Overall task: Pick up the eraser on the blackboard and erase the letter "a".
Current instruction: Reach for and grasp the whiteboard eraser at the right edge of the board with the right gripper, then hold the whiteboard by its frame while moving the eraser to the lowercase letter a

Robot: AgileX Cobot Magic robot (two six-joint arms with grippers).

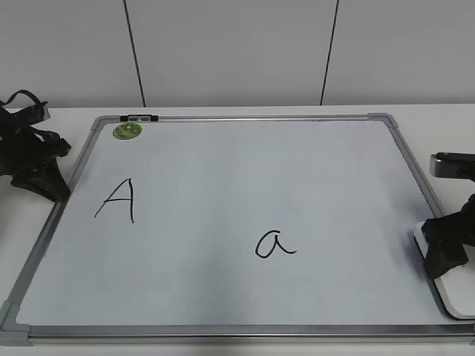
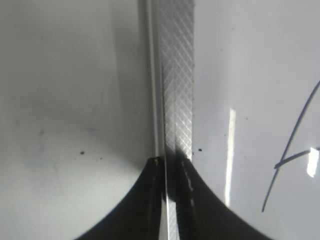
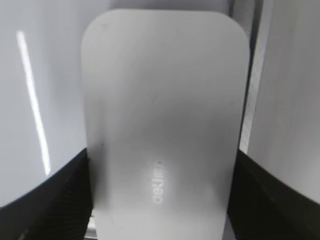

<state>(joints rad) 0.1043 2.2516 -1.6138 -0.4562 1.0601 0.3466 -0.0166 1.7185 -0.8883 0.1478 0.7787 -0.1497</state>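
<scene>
The blackboard (image 1: 260,170) lies flat on the table, with a small cursive letter "a" (image 1: 274,245) at lower middle. The white eraser (image 1: 454,298) lies at the board's right edge, partly over the frame. In the right wrist view the eraser (image 3: 160,100) fills the frame, with grey lettering. My right gripper (image 1: 445,256) (image 3: 161,170) is down on it, one black finger against each long side. My left gripper (image 1: 53,187) (image 2: 170,165) is shut and empty over the board's left frame (image 2: 177,75).
An uppercase "A" (image 1: 119,200) is written on the board's left part and shows at the right edge of the left wrist view (image 2: 295,150). A round green sticker (image 1: 127,131) sits at the top left corner. A white wall stands behind the table.
</scene>
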